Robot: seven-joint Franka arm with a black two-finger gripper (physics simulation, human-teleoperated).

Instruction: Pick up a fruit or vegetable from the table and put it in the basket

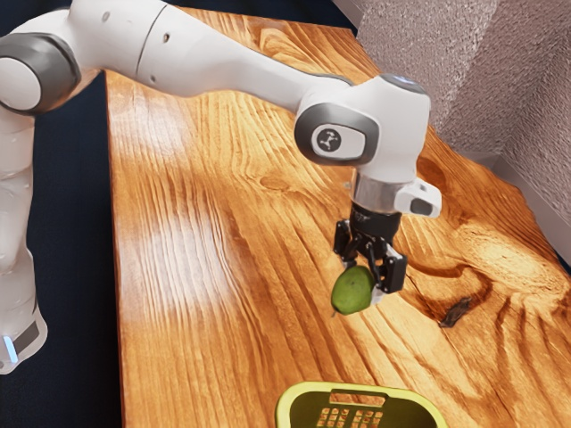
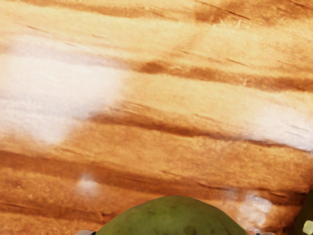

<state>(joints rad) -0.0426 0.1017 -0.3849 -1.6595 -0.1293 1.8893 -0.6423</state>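
Note:
My gripper [image 1: 361, 278] is shut on a green, mango-like fruit [image 1: 353, 291], with a finger at either side of it. The fruit hangs below the hand, apparently above the table [image 1: 178, 312]. In the wrist view the rounded top of the green fruit [image 2: 173, 218] rises at the lower edge, with grey fingertip bits at both its sides. A yellow-green basket [image 1: 294, 398] stands at the exterior view's bottom edge, partly cut off, and the fruit is outside it. Part of the basket [image 2: 305, 220] also appears at the wrist view's lower right corner.
A small dark brown object [image 1: 456, 312] lies on the wood, toward the exterior view's right from the gripper. A grey textured wall [image 1: 437, 62] runs behind the table's far edge.

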